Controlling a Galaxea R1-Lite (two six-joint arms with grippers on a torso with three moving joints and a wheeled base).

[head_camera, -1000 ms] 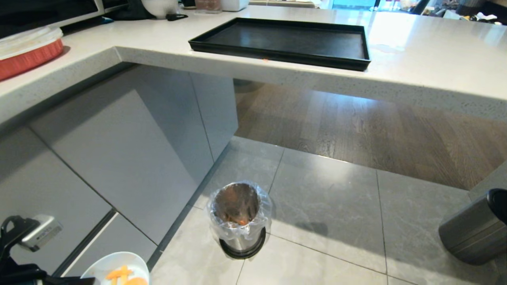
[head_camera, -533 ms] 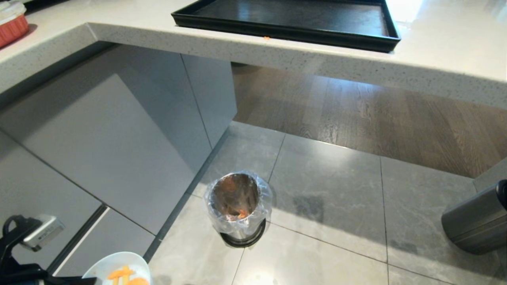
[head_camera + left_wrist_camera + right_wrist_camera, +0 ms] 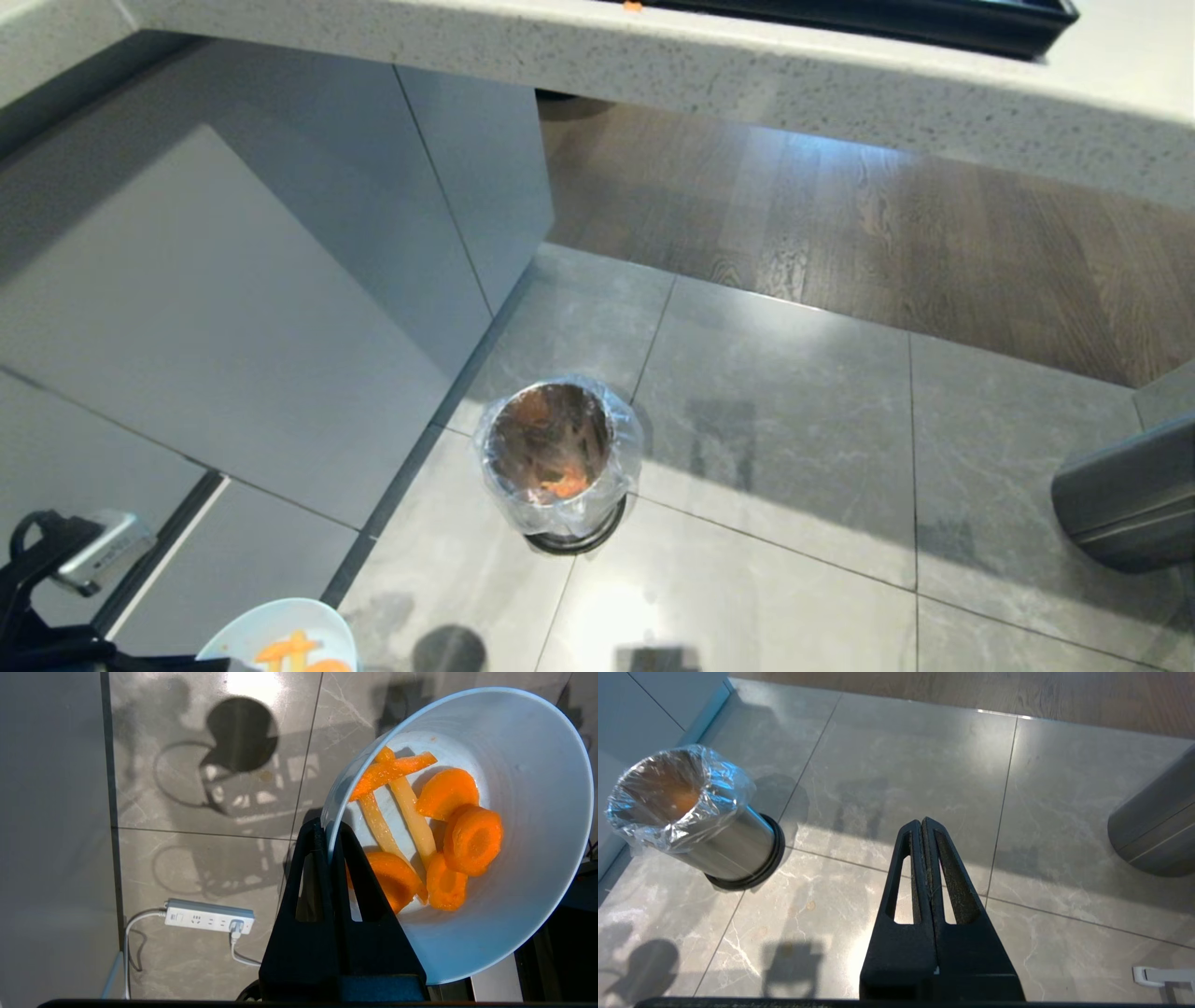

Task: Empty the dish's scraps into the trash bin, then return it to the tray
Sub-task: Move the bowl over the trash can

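Countertop (image 3: 653,56) runs across the far side, the tray (image 3: 934,17) on it. Trash bin (image 3: 558,462) stands on floor tiles below. Left gripper (image 3: 329,833) pinches the dish's (image 3: 537,812) rim, scraps (image 3: 472,840) inside. Right gripper (image 3: 923,826) hangs closed, empty.

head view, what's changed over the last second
The camera tipped downward: the tray and counter slid up to the picture's top edge, and the trash bin sits a little higher in frame. Nothing itself moved. The left gripper stays clamped on the dish, scraps inside; the right gripper stays shut, empty.
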